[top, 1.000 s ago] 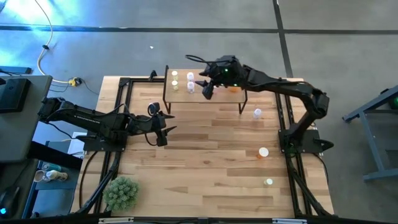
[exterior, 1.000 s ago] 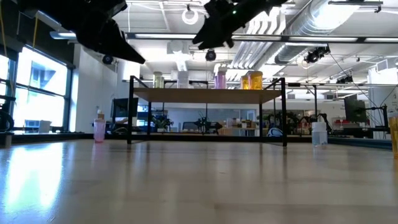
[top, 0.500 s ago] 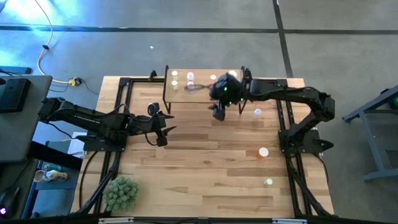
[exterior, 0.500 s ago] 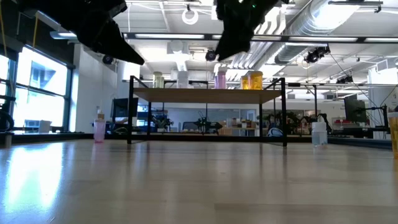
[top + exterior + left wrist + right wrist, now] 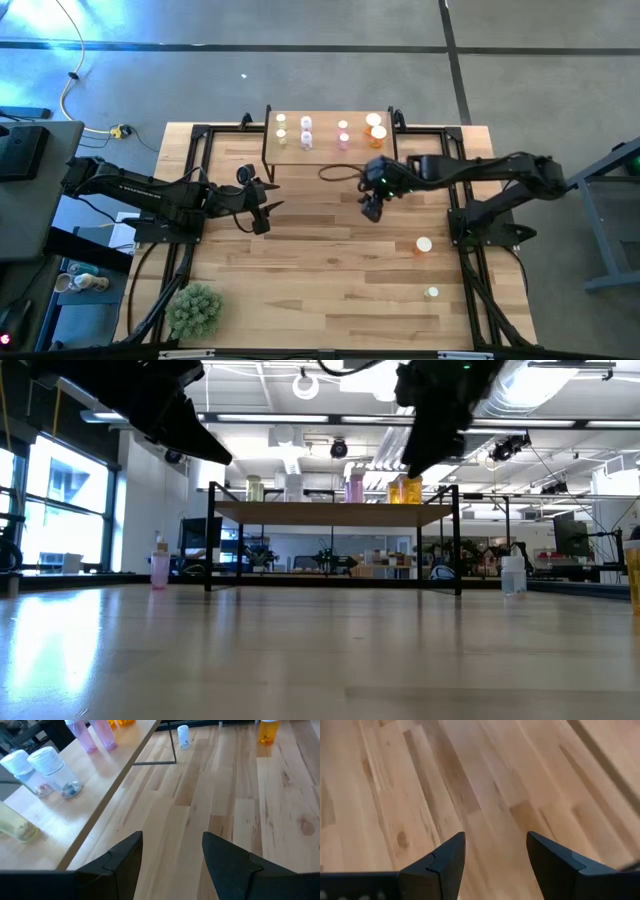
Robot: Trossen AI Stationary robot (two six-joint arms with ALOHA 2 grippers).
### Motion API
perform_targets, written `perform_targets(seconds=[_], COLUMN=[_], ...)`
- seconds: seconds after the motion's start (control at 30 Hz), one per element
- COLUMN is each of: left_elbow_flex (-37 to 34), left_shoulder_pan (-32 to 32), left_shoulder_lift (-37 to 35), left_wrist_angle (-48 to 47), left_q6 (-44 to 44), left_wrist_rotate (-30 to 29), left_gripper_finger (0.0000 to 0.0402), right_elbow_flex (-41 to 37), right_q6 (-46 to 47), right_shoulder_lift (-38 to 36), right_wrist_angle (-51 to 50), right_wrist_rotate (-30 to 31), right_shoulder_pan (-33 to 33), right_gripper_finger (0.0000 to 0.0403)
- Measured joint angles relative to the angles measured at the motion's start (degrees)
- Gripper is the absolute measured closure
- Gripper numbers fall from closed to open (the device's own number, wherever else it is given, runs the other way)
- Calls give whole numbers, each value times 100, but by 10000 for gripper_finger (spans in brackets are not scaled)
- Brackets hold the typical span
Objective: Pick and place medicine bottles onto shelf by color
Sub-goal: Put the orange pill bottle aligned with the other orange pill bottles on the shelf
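The shelf point(image 5: 325, 150) stands at the table's far side. Yellow-green point(image 5: 281, 127), lavender point(image 5: 306, 131), pink point(image 5: 343, 133) and orange point(image 5: 376, 127) bottles stand on it in pairs, left to right. An orange bottle point(image 5: 424, 244) and a yellow-green bottle point(image 5: 432, 293) stand on the table at the right. A pink bottle point(image 5: 160, 568) and a pale bottle point(image 5: 513, 575) stand beside the shelf legs. My right gripper point(image 5: 372, 211) is open and empty over bare table point(image 5: 495, 840), near the shelf's right end. My left gripper point(image 5: 262, 212) is open and empty left of the shelf point(image 5: 172, 840).
A spiky green plant point(image 5: 194, 309) sits at the near left corner. Black frame rails point(image 5: 190, 180) run along the table's left and right sides. Bare wood point(image 5: 330, 270) lies between the grippers and the near edge.
My right gripper has drawn back from over the shelf, going toward the table's near edge and to the right, and now hangs over bare table in front of the shelf. The pink bottles on the shelf now show from above.
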Motion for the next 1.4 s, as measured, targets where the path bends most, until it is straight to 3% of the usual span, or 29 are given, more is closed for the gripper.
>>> perform_targets(seconds=[0.37,0.6,1.03,1.4], left_elbow_flex=[0,0,0,0], left_shoulder_pan=[22,85,338,514], left_shoulder_lift=[0,0,0,0], left_wrist_angle=[-8,-32,-44,-44], left_q6=[-40,-39,-84,-274], left_wrist_rotate=[-30,-75,-74,-72], left_gripper_finger=[204,204,204,204], right_elbow_flex=[-1248,-1430,-1117,-1111], right_q6=[2131,3251,5068,5500], right_shoulder_lift=[-1515,-2188,-2318,-2316], right_wrist_angle=[-298,-1060,-2427,-3450], right_wrist_rotate=[498,1108,1150,702], right_shoulder_pan=[798,1462,2718,2917], right_gripper_finger=[201,201,201,201])
